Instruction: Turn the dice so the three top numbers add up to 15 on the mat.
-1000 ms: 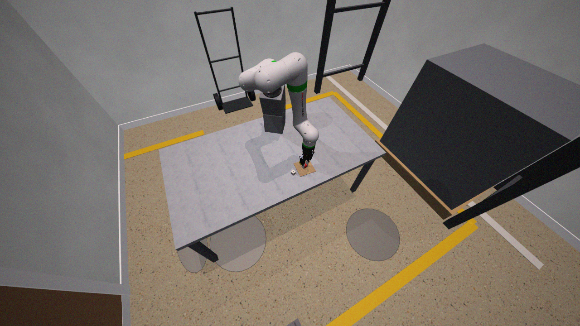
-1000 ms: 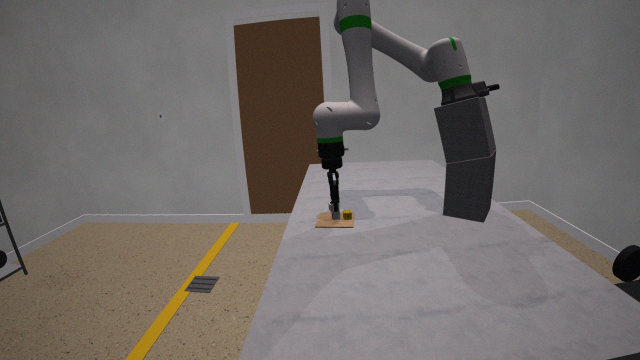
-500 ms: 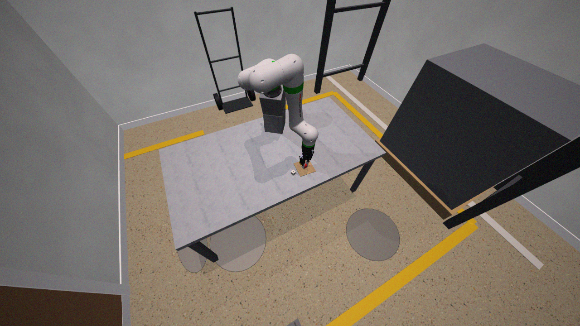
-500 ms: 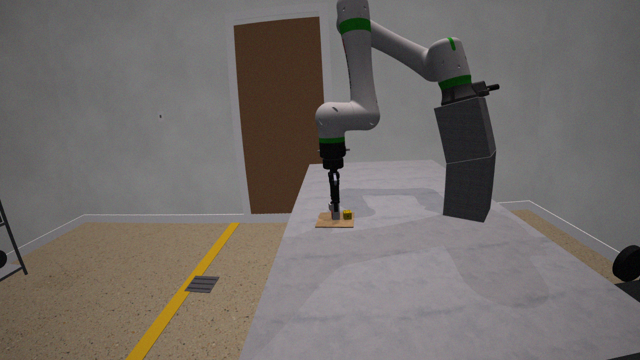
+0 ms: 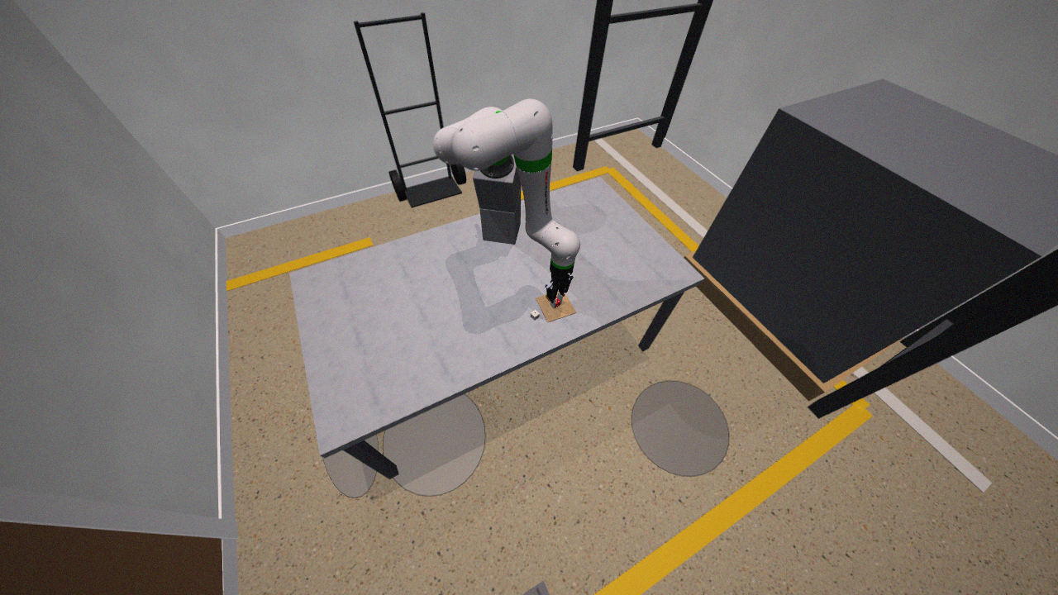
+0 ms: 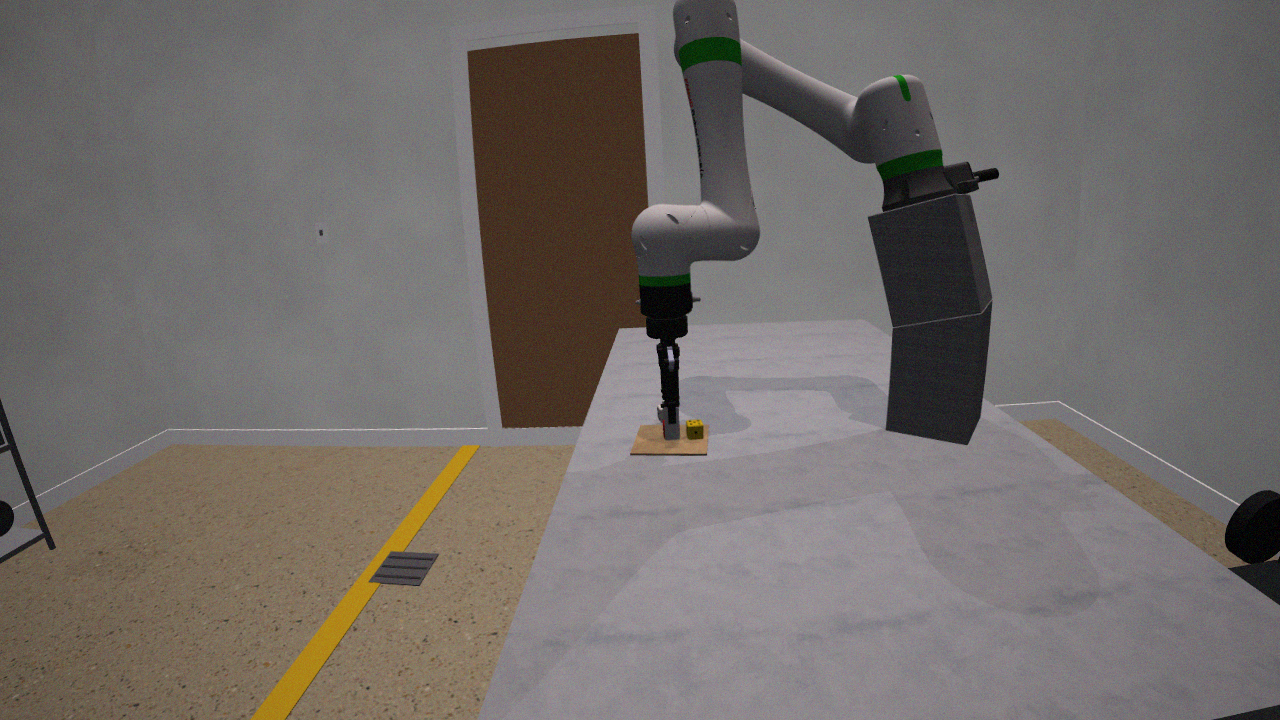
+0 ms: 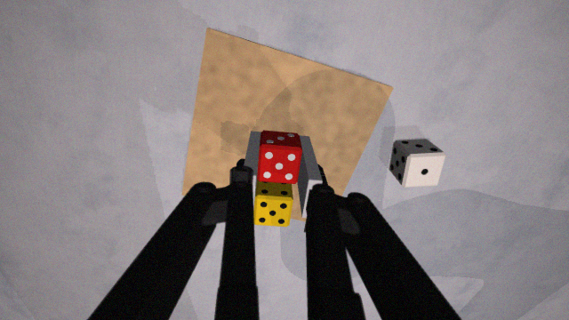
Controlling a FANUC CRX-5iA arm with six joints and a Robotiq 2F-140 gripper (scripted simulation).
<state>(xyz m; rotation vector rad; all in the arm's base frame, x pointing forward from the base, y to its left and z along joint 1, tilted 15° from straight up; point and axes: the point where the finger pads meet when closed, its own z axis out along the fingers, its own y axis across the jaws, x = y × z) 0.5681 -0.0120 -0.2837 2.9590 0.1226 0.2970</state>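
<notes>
Wrist view: the mat (image 5: 553, 315) (image 6: 648, 445) (image 7: 240, 80), my landmark, lies on the grey surface (image 5: 384, 332) (image 6: 805, 546) (image 7: 80, 222), its near portion partly covered by my black finger linkages. The red die (image 5: 557, 302) (image 6: 664, 429) (image 7: 279, 164) is over the mat, five pips uppermost and three on the shaded side. My hand (image 5: 556, 299) (image 6: 671, 429) (image 7: 278, 149) is mostly closed, a narrow gap open between its pads, and has hold of this die; whether the die's underside touches the mat I cannot tell. The yellow die (image 6: 694, 430) (image 7: 273, 211) is on the mat near one edge, five uppermost; the red die and a finger overlap part of it. The white die (image 5: 535, 314) (image 6: 661, 412) (image 7: 424, 171) sits just beside the mat, wholly off it, with one uppermost.

Top view: the fingers and red die crowd together above the mat, and I cannot make out the yellow die; pips are too small to count.

Exterior view: the hand points down over the mat and conceals most of the red die, leaving a thin red strip; the white die is partly hidden behind it. Lettering runs along the arm (image 5: 540, 192) (image 6: 720, 134), too small to read. The dice show pips only.

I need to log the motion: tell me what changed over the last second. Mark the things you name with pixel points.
The arm's forearm (image 5: 537, 193) (image 6: 720, 143) shifted slightly, leftward in the top view, leaving the gripper (image 5: 556, 301) (image 6: 671, 433) (image 7: 278, 149) a touch more upright. No grasp or release is discernible. The yellow die (image 6: 694, 429) (image 7: 272, 212), white die (image 5: 535, 314) (image 6: 661, 412) (image 7: 424, 171) and mat (image 5: 550, 316) (image 6: 648, 445) (image 7: 240, 76) stayed put.
</notes>
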